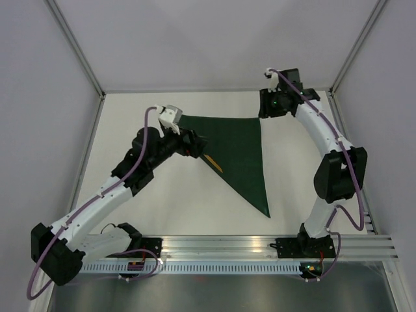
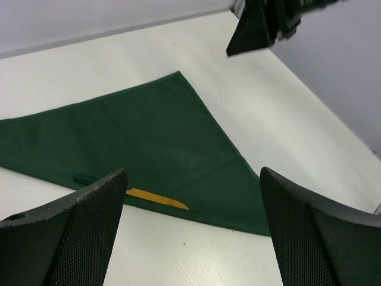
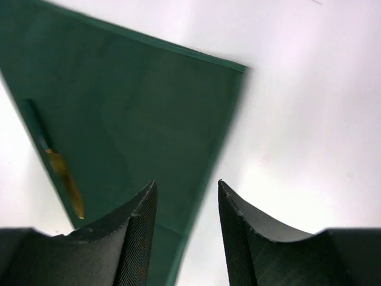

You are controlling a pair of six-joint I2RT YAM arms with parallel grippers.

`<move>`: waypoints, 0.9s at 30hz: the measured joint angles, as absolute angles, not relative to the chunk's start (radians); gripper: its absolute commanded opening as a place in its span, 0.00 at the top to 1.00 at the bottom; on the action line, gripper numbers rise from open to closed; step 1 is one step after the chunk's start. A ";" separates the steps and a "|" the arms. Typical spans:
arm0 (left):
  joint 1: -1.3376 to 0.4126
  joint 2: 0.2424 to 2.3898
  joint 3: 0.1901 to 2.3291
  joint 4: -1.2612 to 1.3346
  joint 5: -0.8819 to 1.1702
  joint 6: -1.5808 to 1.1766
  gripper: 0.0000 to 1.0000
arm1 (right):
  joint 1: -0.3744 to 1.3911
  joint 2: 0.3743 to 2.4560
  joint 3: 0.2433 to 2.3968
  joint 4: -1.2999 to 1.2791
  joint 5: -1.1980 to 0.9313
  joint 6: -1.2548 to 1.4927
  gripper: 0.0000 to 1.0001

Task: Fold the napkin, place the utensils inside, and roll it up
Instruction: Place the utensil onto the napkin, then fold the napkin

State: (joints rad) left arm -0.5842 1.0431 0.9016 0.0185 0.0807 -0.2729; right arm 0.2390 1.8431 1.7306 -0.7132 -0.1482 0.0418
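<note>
We saw the dark green cloth napkin [image 1: 237, 153] folded triangular, the slim orange-bladed knife [image 2: 158, 199] lying on top along its edge for rolling — left gripper [image 2: 191, 173] wide, right gripper [image 3: 186, 185] narrower, both empty.

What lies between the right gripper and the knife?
Only the flat green cloth of the folded napkin lies between the right gripper and the knife. Nothing else rests on it. The right wrist view shows this.

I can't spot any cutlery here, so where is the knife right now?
In the top view the knife lies at the left diagonal edge of the folded napkin, just beside the left gripper; only its orange blade shows.
</note>
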 measured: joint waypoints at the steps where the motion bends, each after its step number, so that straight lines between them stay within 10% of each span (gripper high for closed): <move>1: -0.626 1.050 0.879 0.035 0.067 -0.249 0.06 | 0.193 1.823 1.706 -0.712 -0.157 0.041 0.48; 27: -1.484 1.716 0.896 0.247 -0.429 0.181 0.22 | -0.056 1.674 1.485 -0.710 -0.241 0.013 0.48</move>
State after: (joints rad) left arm -1.4841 1.7157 0.8955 0.2466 -0.4286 0.1810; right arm -0.0563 1.6741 1.4849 -0.7105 -0.2405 0.0128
